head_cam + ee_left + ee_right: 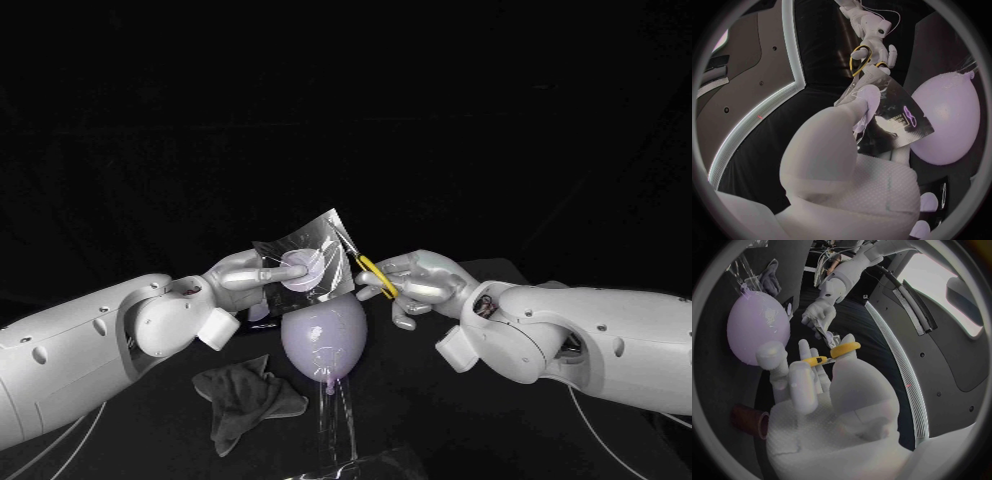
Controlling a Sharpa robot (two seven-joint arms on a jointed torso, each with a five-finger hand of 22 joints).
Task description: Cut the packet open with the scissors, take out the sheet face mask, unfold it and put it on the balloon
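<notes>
My left hand [264, 274] holds the shiny face-mask packet [307, 250] upright by its left side, just above the pale purple balloon [325, 338]. My right hand [420, 281] grips the yellow-handled scissors [374, 274], whose blades reach up along the packet's right edge. In the left wrist view the packet [897, 119] stands in front of the balloon [949, 120], with the scissors [861, 60] beyond it. The right wrist view has the yellow handles [833, 353] in my right hand's fingers [799, 385], and my left hand [819, 315] with the packet past them. I cannot tell how far the blades are closed.
A dark cloth [245, 394] lies crumpled on the table at the front left of the balloon. The balloon sits knot-down on a clear stand [338, 420] with a clear base near the front edge. A reddish-brown cup [749, 421] appears near my right hand.
</notes>
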